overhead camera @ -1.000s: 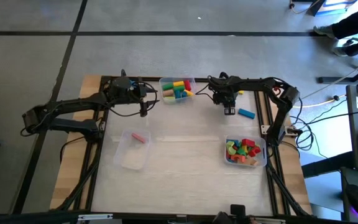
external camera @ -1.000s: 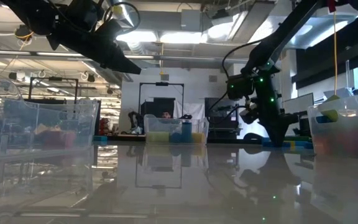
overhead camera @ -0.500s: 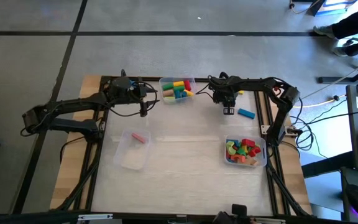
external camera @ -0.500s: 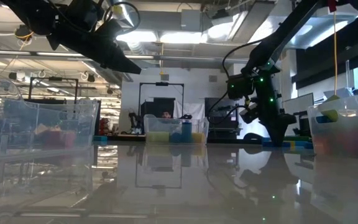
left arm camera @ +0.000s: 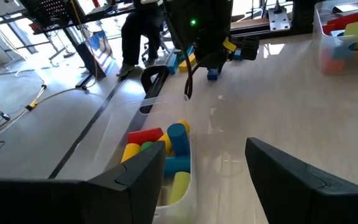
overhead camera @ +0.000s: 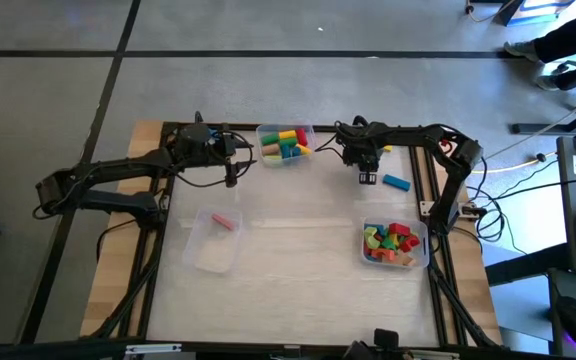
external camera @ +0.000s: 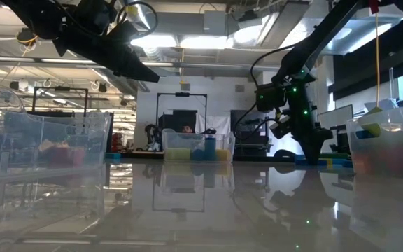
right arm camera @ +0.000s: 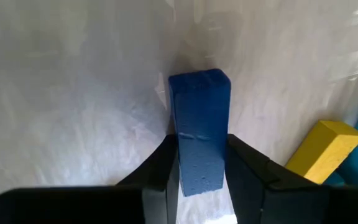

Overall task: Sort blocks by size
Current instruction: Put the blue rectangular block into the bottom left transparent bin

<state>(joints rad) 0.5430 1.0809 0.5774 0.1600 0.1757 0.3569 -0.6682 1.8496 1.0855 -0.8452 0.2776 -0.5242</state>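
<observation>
From above, we see our right pincer (overhead camera: 368, 177) near the far edge of the desk (overhead camera: 298, 270), between the far bin (overhead camera: 285, 143) of cylinders and a loose blue block (overhead camera: 397, 183) lying on the desk just beside it. Our left pincer (overhead camera: 231, 172) waits on the other side of the far bin. A near-left bin (overhead camera: 215, 240) holds one pink bar (overhead camera: 225, 221), and a near-right bin (overhead camera: 396, 245) is heaped with mixed blocks.

At desk height, our right arm (external camera: 289, 105) hangs low at the far side and the left arm (external camera: 96, 38) is raised high; we cannot read either pincer here.

Through the left wrist, our two fingers (left arm camera: 135, 180) stand wide apart and empty, with the cylinders (left arm camera: 160, 149) in the far bin beyond them.

Through the right wrist, our fingers (right arm camera: 160, 168) are clamped on a blue bar (right arm camera: 199, 130), with a yellow block (right arm camera: 322, 149) near it on the desk.

We judge we are mid-sort with a bar in hand. The next move calls for lifting it clear and carrying it across to the bin with the pink bar, releasing only once we are over that bin.
</observation>
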